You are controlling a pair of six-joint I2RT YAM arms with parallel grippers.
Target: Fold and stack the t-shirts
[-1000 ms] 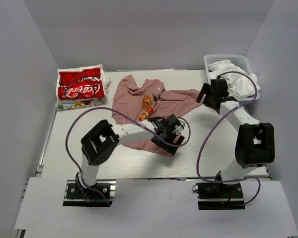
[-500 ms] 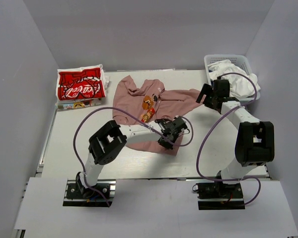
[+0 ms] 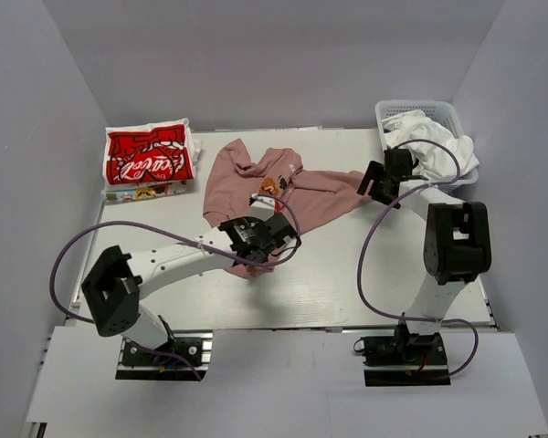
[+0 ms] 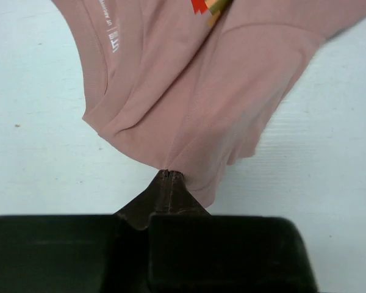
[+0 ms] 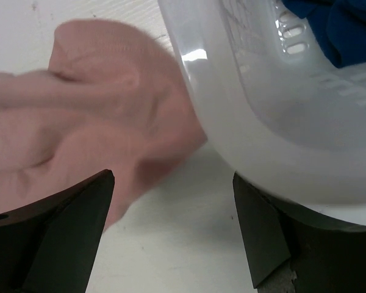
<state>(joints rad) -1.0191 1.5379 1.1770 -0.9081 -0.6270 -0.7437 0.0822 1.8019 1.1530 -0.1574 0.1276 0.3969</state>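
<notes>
A dusty pink t-shirt (image 3: 297, 187) with a small orange chest print lies crumpled mid-table. My left gripper (image 3: 265, 245) is shut on its near edge. In the left wrist view the fingertips (image 4: 169, 176) pinch a gathered fold of the pink cloth (image 4: 195, 91). My right gripper (image 3: 374, 185) stands open at the shirt's right sleeve end, beside the basket. In the right wrist view its jaws (image 5: 171, 213) span bare table, with pink cloth (image 5: 91, 116) over the left finger. A folded red t-shirt (image 3: 149, 157) with white script tops the stack at the back left.
A white mesh basket (image 3: 443, 111) at the back right holds a white t-shirt (image 3: 434, 146). Its wall (image 5: 274, 104) sits close against my right finger, with navy cloth (image 5: 348, 24) showing inside. Grey walls enclose the table on three sides.
My left gripper shut on the pink shirt's near edge and drew it left and back across the table. The right gripper edged toward the shirt's sleeve end.
</notes>
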